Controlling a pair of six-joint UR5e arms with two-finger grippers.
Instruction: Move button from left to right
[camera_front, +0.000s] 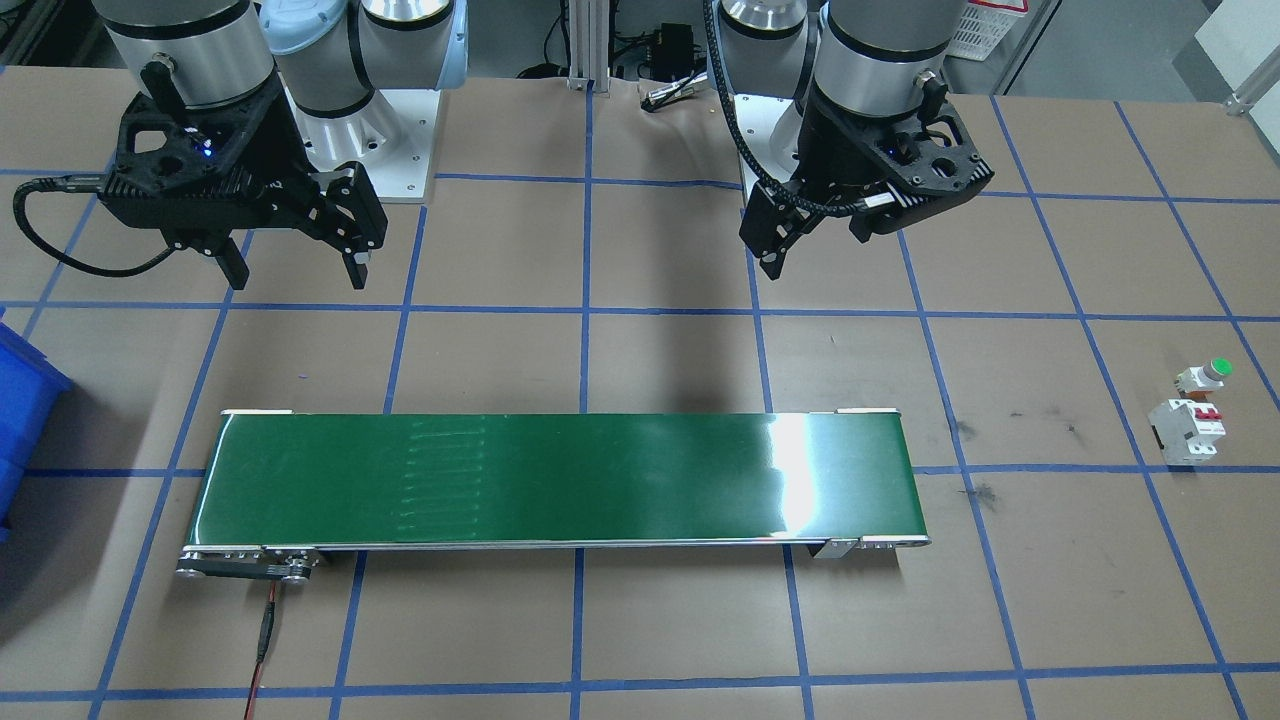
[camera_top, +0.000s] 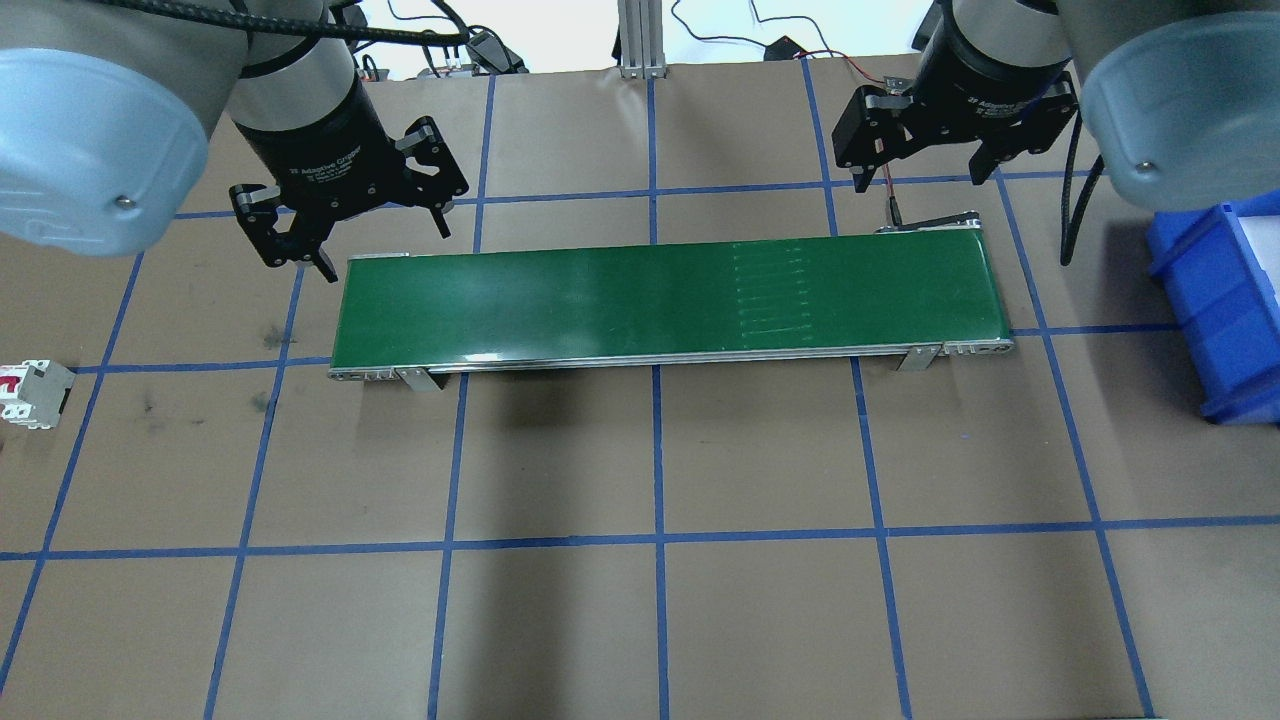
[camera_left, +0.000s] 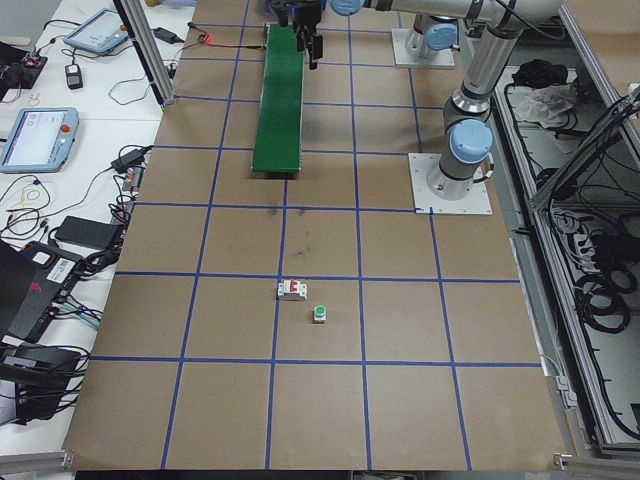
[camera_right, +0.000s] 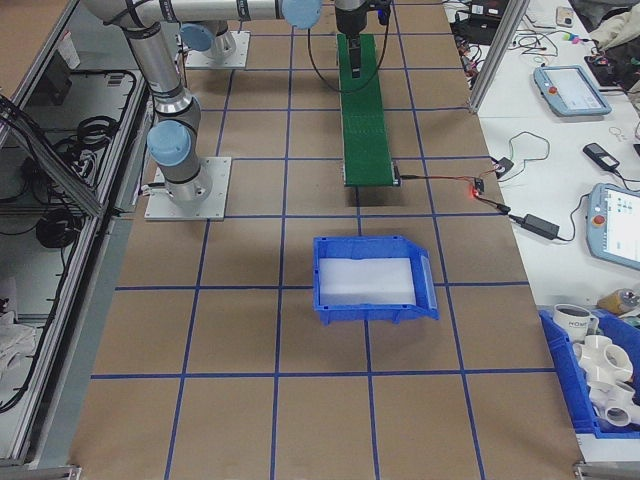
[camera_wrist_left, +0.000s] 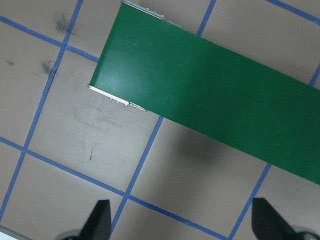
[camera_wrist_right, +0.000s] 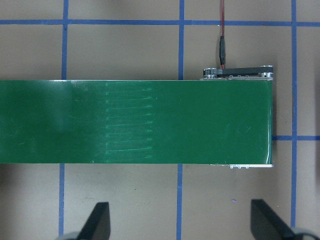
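Green-capped, the button sat on the brown table at our left end, just beside the white circuit breaker and well apart from the green conveyor belt. Our left gripper hung above the belt's left end, fingers spread wide and holding nothing. Our right gripper hovered over the belt's right end, likewise spread and empty. A blue bin stood beyond that end.
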